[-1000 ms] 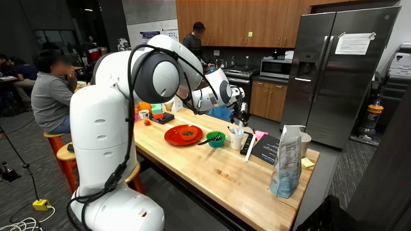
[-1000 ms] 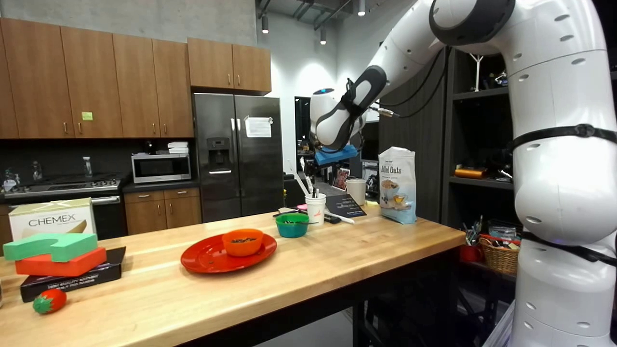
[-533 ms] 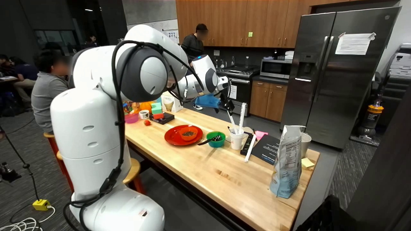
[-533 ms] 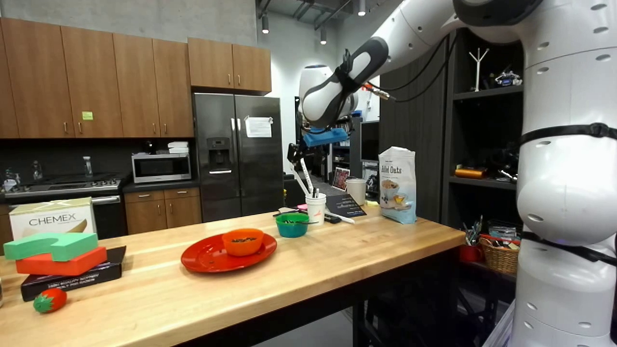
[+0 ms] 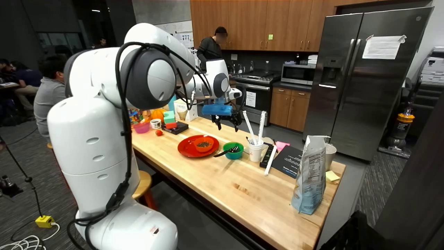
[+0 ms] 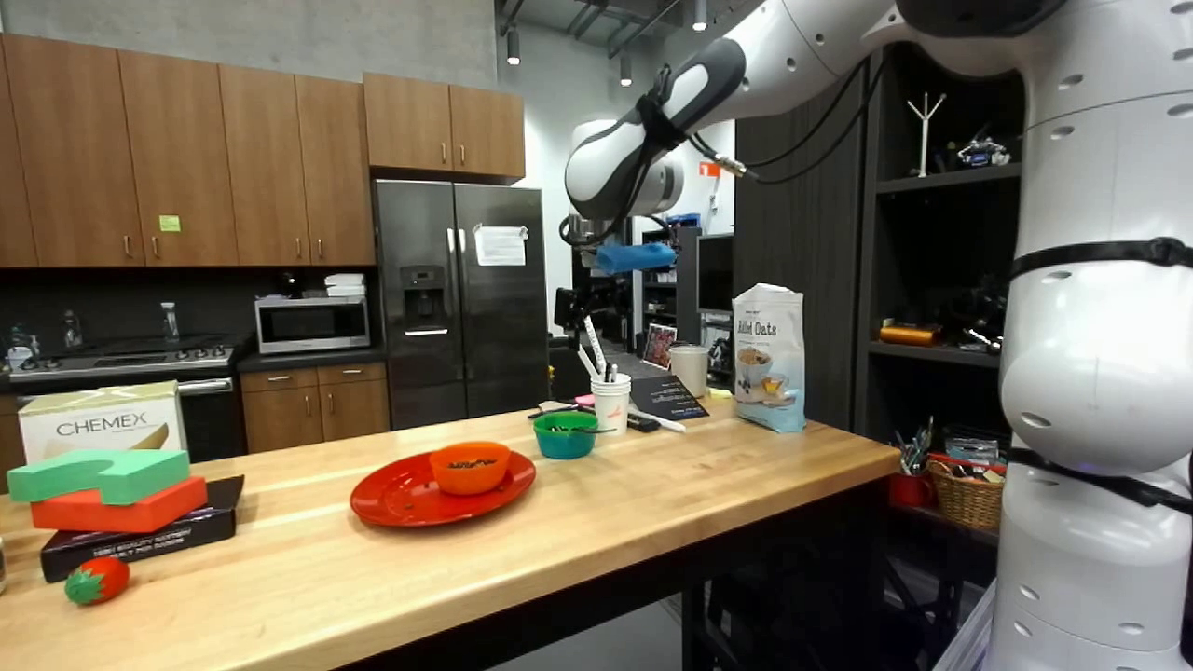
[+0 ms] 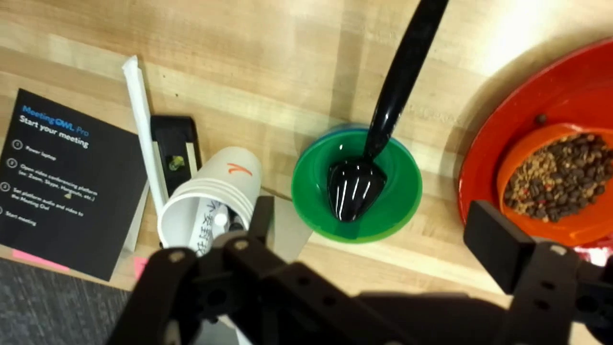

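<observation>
Evidently the gripper [image 5: 228, 127] holds nothing: its fingers stand well apart, pointing down above the tabletop [image 5: 222, 180]. Of the things around it, the green bowl [image 7: 309, 191] sits most centrally in the wrist view, showing between the spread fingers, with the head of a black utensil [image 7: 387, 112] inside it and the handle reaching out over the rim. On one side is the white cup [image 7: 244, 179], with long white sticks [image 5: 249, 126] rising from it; on the other lies the red plate [image 7: 527, 96], bearing an orange bowl [image 7: 584, 225] of dark and pale bits. So the step in hand reads as empty-handed positioning, free of contact. Any grasp from here would, as I judge it, call for lowering, setting the gap across a handle or rim, and keeping clear of the tall sticks. Exactly how high the fingertips hang over the bowl is hard to tell.
</observation>
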Action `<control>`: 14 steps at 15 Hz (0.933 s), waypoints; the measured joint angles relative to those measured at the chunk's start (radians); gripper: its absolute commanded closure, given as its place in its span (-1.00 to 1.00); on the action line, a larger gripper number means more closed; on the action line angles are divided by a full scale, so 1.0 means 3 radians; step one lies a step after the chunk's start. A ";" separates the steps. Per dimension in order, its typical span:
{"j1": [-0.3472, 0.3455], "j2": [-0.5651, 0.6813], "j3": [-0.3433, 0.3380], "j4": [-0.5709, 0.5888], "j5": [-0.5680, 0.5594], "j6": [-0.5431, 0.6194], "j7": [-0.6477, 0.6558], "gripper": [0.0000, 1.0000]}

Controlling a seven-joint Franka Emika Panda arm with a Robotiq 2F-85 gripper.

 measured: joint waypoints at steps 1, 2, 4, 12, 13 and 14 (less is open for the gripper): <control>-0.0012 0.0017 -0.0007 -0.0002 -0.0002 -0.0086 -0.0103 -1.00; -0.0025 0.0042 -0.0016 -0.0004 -0.0002 -0.0153 -0.0197 -1.00; -0.0056 0.0112 -0.0037 -0.0004 -0.0002 -0.0208 -0.0364 -1.00; -0.0138 0.0338 -0.0063 0.0039 0.0068 -0.0183 -0.0709 -1.00; -0.0136 0.0344 -0.0060 0.0057 0.0112 -0.0183 -0.0751 -1.00; -0.0135 0.0345 -0.0052 0.0079 0.0153 -0.0186 -0.0788 -1.00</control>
